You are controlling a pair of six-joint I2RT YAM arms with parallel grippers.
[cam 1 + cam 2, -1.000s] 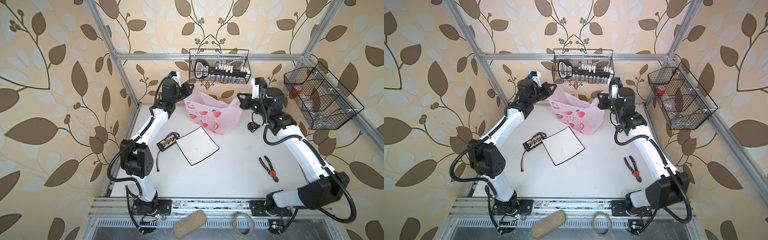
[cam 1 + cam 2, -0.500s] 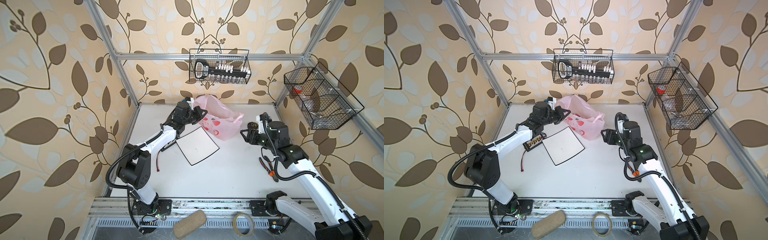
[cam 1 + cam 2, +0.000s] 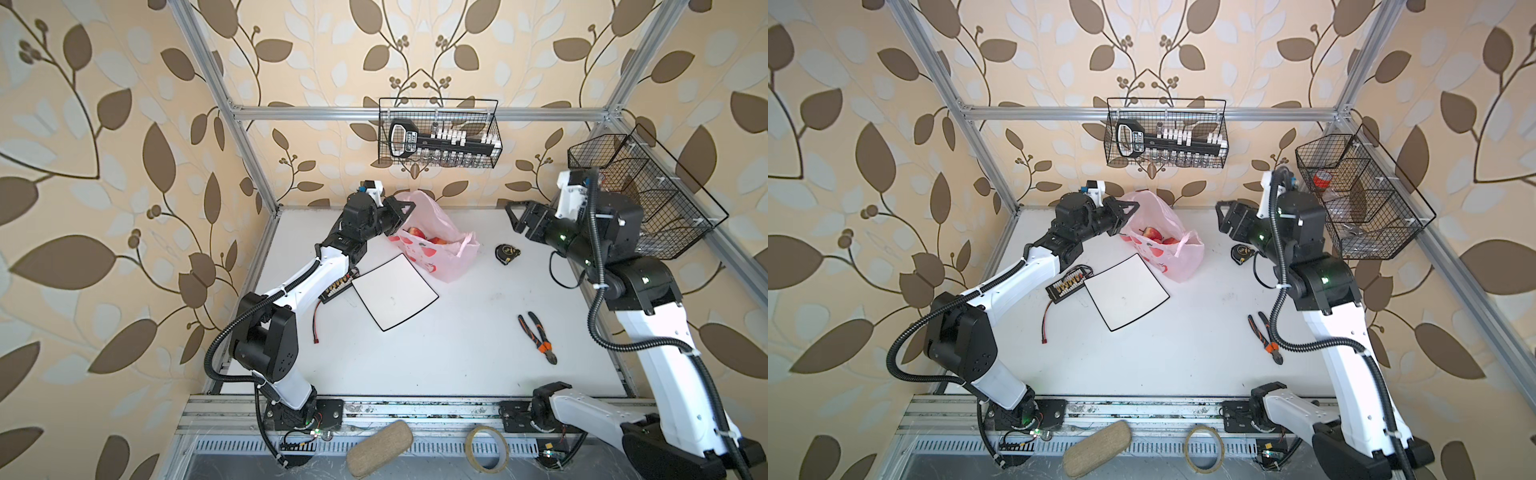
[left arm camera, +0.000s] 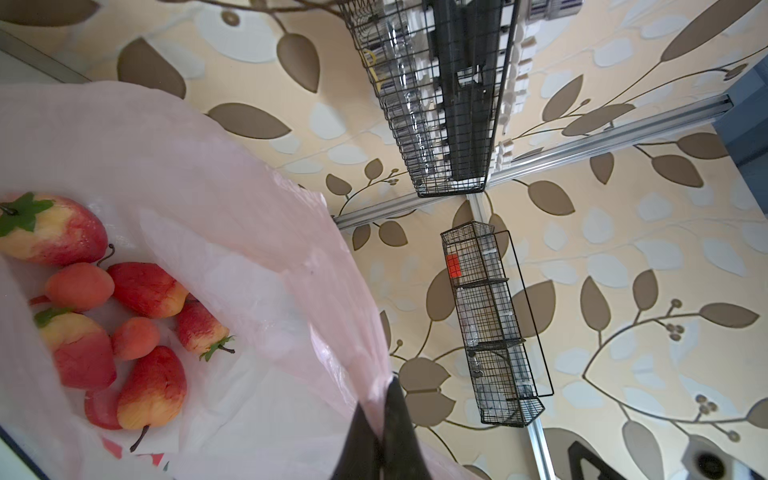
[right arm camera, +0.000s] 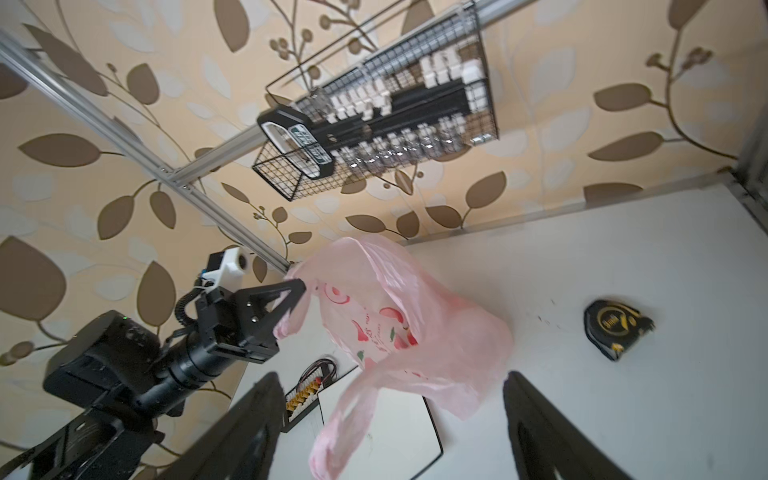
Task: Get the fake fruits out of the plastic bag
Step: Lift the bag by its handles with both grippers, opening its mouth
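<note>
While the left pincer is clamping the rim of the bag, upper centre, propping it wide over the fruits, the right pincer is hovering apart, empty.

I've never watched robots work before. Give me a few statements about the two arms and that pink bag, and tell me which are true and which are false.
1. The left gripper is shut on the rim of the plastic bag, holding it up. True.
2. The fake fruits lie on the white plate. False: they sit inside the bag, and nothing is on the plate.
3. The right gripper is open and holds nothing. True.
4. The pliers are inside the bag. False: they lie on the table, near the right arm.
</note>
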